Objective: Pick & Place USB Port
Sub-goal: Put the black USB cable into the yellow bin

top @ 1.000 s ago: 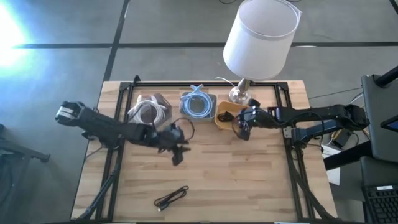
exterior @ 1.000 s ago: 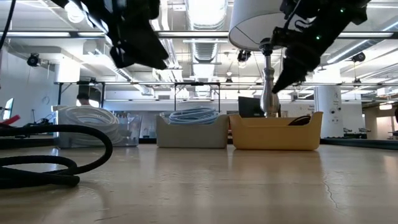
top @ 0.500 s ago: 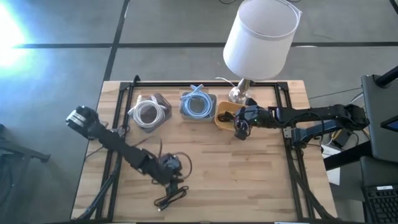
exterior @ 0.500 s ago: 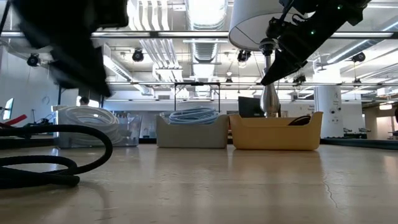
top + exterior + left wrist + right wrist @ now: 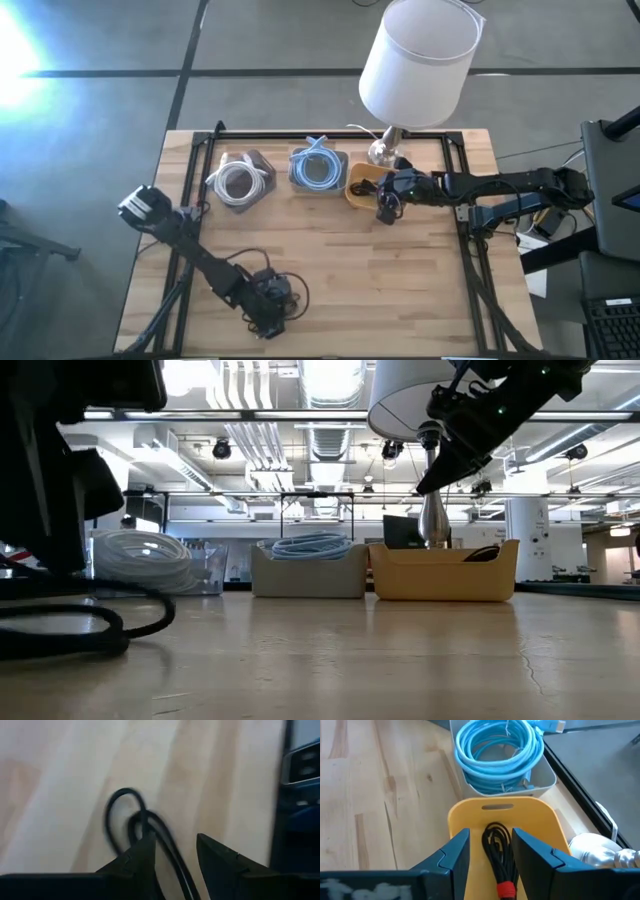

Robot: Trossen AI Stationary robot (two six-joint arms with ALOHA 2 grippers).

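While my left gripper (image 5: 174, 851) hangs over the loose black USB cable (image 5: 135, 827) on the wooden table (image 5: 400, 290), far from the yellow plastic bin (image 5: 470, 820), I judge the pick is not yet made. Its fingers (image 5: 142, 855) are spread, the cable running between them, nothing clamped yet. Next I'd lower and close on the strands. My right gripper (image 5: 490, 847) waits above the yellow bin, fingers parted and empty, over a bundled black cable (image 5: 499, 850) lying inside it.

Black USB cable (image 5: 145, 832) looped on table's near edge, under left pincer (image 5: 175, 852).
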